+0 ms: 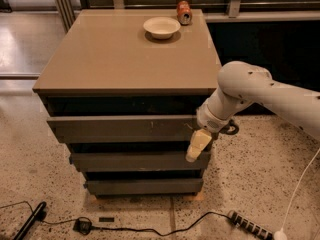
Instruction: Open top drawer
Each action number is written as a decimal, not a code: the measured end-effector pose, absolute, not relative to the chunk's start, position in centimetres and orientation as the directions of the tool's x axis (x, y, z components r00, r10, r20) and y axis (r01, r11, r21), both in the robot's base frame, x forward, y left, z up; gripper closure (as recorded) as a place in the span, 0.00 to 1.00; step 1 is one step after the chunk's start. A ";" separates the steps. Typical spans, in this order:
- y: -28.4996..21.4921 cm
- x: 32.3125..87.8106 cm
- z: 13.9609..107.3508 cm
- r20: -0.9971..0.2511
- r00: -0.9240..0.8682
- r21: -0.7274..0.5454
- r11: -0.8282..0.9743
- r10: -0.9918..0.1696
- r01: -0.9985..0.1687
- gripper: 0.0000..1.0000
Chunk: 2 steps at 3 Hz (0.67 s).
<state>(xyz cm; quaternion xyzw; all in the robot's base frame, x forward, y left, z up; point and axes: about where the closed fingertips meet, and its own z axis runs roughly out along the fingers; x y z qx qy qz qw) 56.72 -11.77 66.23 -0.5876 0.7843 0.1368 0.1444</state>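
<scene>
The top drawer is the widest of three dark grey-brown fronts under the tan cabinet top. It stands pulled out a little, with a dark gap above it. Pale scratches show right of its centre. My gripper hangs from the white arm at the drawer's right end, its cream fingertips pointing down over the drawer's lower right corner and the gap below.
A white bowl and an orange can stand at the back of the top. Two narrower drawers sit below. Black cables and a plug lie on the speckled floor, a power strip at right.
</scene>
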 end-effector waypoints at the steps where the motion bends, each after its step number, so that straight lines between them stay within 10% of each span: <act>1: -12.0 55.7 66.6 -0.387 -0.261 0.072 0.253 -0.884 -0.965 0.00; 2: -12.8 53.4 67.3 -0.395 -0.243 0.119 0.213 -0.886 -0.970 0.00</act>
